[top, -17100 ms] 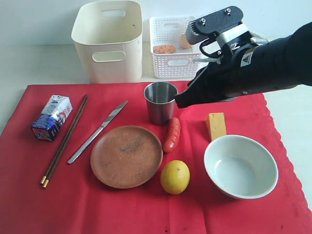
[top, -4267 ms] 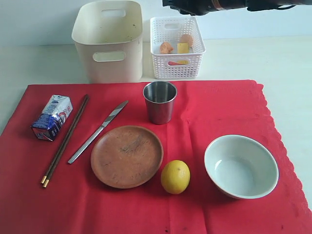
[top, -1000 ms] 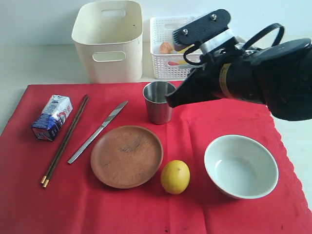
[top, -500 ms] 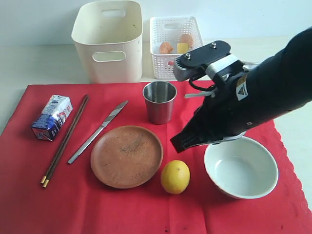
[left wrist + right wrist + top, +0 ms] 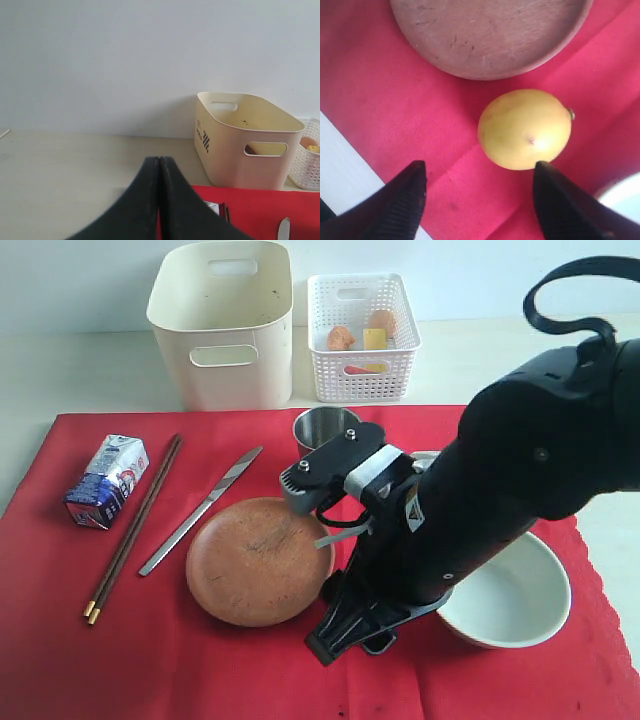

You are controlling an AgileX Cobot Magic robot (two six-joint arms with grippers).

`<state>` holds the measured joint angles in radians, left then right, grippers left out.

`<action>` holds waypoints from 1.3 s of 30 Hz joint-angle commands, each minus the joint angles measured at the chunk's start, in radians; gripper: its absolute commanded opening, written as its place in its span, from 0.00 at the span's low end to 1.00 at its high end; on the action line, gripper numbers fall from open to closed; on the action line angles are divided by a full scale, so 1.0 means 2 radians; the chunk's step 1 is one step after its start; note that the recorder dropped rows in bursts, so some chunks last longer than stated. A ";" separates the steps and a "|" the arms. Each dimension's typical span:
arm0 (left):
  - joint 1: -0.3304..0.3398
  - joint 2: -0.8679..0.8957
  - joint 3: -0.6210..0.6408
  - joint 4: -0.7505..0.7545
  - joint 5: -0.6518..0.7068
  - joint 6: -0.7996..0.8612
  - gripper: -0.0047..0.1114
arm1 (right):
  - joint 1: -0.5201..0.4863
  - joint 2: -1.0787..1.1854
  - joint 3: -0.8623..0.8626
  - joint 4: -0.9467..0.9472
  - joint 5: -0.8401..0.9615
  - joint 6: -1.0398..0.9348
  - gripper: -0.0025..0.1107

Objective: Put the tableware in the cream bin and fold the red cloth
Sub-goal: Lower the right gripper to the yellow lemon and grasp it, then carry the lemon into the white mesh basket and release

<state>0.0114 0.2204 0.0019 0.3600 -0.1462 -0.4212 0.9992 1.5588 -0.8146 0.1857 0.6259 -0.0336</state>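
On the red cloth (image 5: 60,640) lie the dark chopsticks (image 5: 135,525), the silver knife (image 5: 200,510) and the brown plate (image 5: 250,560). The steel cup (image 5: 322,425) and the pale bowl (image 5: 520,600) are partly behind my right arm. The cream bin (image 5: 222,320) stands behind the cloth. My right gripper (image 5: 479,167) is open, low over the cloth, with a yellow lemon (image 5: 525,129) just ahead of its fingertips and nothing held; the plate (image 5: 490,35) lies beyond. My left gripper (image 5: 159,160) is shut and empty, off the cloth, facing the cream bin (image 5: 245,145).
A white lattice basket (image 5: 360,330) with food stands right of the bin. A milk carton (image 5: 105,480) lies at the cloth's left end. My right arm hides the lemon in the exterior view. Bare table surrounds the cloth.
My right arm has swung down and forward from beside the cup to the lemon, and its jaws have gone from shut to open. The red sausage and the yellow block have gone from the cloth into the white basket.
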 commanded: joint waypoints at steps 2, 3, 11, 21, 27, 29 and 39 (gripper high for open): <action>0.001 -0.002 -0.001 0.000 0.001 -0.001 0.05 | 0.007 0.012 -0.005 -0.032 -0.035 0.004 0.68; 0.001 -0.002 -0.001 0.000 0.001 -0.001 0.05 | 0.007 0.014 -0.005 -0.043 -0.041 0.004 0.69; 0.001 -0.002 -0.001 0.000 0.001 -0.001 0.05 | 0.007 0.070 -0.005 -0.093 -0.085 0.005 0.69; 0.001 -0.002 -0.001 0.000 0.001 -0.001 0.05 | 0.007 0.102 -0.005 -0.120 -0.101 0.004 0.69; 0.001 -0.002 -0.001 0.000 0.001 -0.001 0.05 | 0.007 0.102 -0.005 -0.125 -0.091 0.004 0.49; 0.001 -0.002 -0.001 0.000 0.001 -0.001 0.05 | 0.007 0.101 -0.005 -0.127 -0.091 0.004 0.31; 0.001 -0.002 -0.001 0.000 0.001 -0.001 0.05 | 0.002 -0.028 -0.005 -0.197 -0.101 0.043 0.02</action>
<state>0.0114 0.2204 0.0019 0.3600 -0.1462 -0.4212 1.0113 1.5676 -0.8168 -0.1245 0.4596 -0.0093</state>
